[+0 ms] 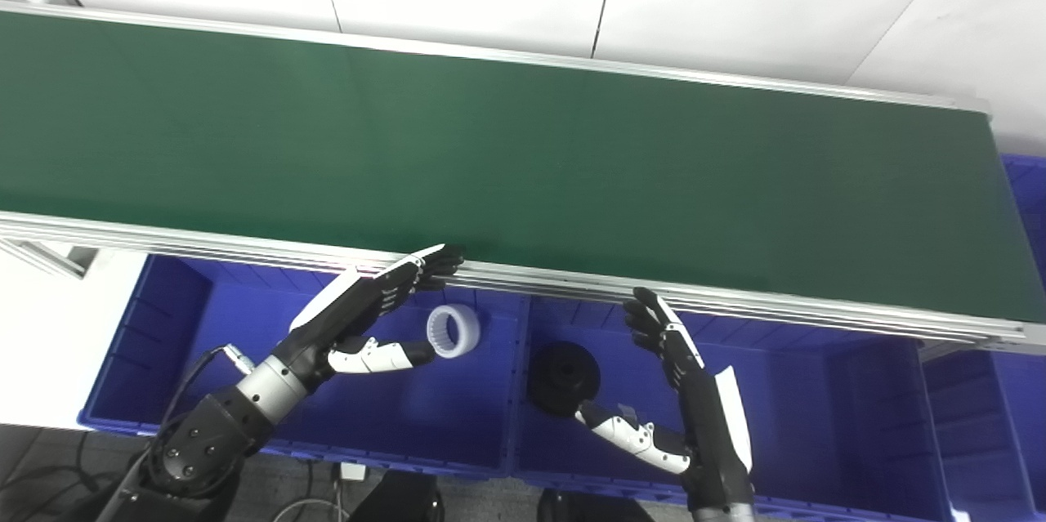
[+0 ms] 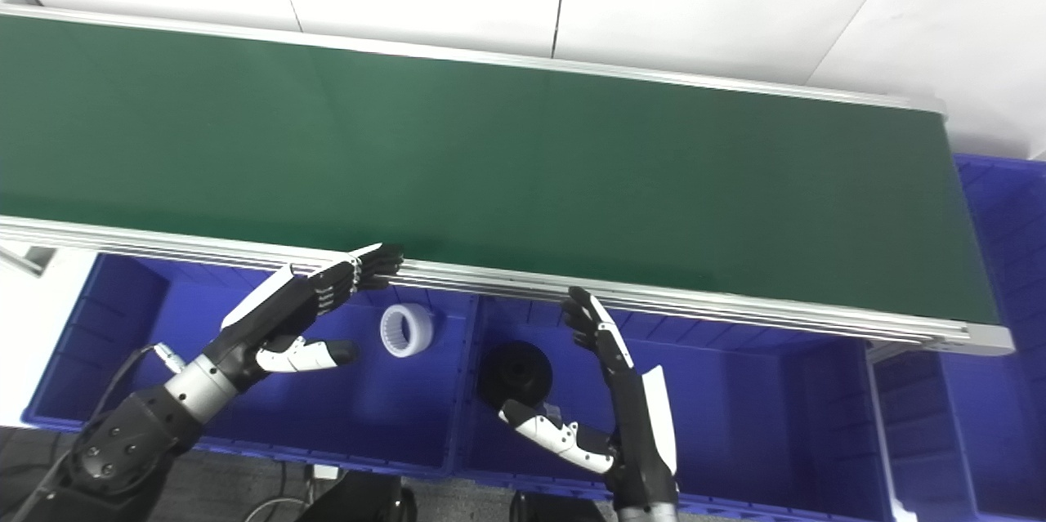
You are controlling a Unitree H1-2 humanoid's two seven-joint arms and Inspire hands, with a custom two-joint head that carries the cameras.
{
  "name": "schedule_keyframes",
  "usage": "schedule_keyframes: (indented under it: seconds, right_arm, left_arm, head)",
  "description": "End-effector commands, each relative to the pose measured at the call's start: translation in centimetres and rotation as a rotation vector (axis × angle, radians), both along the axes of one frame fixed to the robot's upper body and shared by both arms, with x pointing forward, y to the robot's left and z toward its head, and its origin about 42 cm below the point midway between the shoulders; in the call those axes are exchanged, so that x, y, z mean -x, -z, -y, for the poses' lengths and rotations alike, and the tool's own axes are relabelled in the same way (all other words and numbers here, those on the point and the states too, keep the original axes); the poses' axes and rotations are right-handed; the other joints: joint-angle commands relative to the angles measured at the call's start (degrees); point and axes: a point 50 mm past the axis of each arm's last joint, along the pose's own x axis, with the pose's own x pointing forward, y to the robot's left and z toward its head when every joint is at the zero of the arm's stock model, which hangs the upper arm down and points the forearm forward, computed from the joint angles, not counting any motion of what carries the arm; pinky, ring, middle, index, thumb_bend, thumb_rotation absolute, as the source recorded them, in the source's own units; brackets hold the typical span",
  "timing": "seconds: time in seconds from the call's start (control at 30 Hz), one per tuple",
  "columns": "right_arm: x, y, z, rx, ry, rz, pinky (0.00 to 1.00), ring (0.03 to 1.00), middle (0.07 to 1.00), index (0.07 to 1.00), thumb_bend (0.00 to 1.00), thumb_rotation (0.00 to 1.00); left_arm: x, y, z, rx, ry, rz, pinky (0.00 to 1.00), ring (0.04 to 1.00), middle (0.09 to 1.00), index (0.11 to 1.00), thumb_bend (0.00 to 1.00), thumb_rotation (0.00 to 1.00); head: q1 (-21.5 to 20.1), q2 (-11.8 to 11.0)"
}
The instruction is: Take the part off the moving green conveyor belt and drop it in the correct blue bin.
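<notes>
Two parts were present, each lying in a separate bin; the green conveyor belt carried none. One white ring rested in the left blue bin, at its far right corner. One black round part rested in the middle blue bin, at its left side. A further blue bin stood at the right, contents not determinable. The left hand hovered over the left bin, fingers spread, gripping nothing. The right hand was likewise open, beside the black part.
</notes>
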Motion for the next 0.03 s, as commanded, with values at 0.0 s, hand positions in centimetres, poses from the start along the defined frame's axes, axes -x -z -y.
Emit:
schedule_keyframes:
  seconds: [0.0]
  right_arm:
    - [-0.05, -0.79, -0.07, -0.008, 0.009, 0.027, 0.81, 0.853, 0.862, 0.907, 0.84, 0.42]
  left_arm:
    - [-0.61, -0.36, -0.35, 0.048, 0.014, 0.055, 0.89, 0.928, 0.929, 0.898, 0.77, 0.46]
  head:
    - [0.0, -0.1]
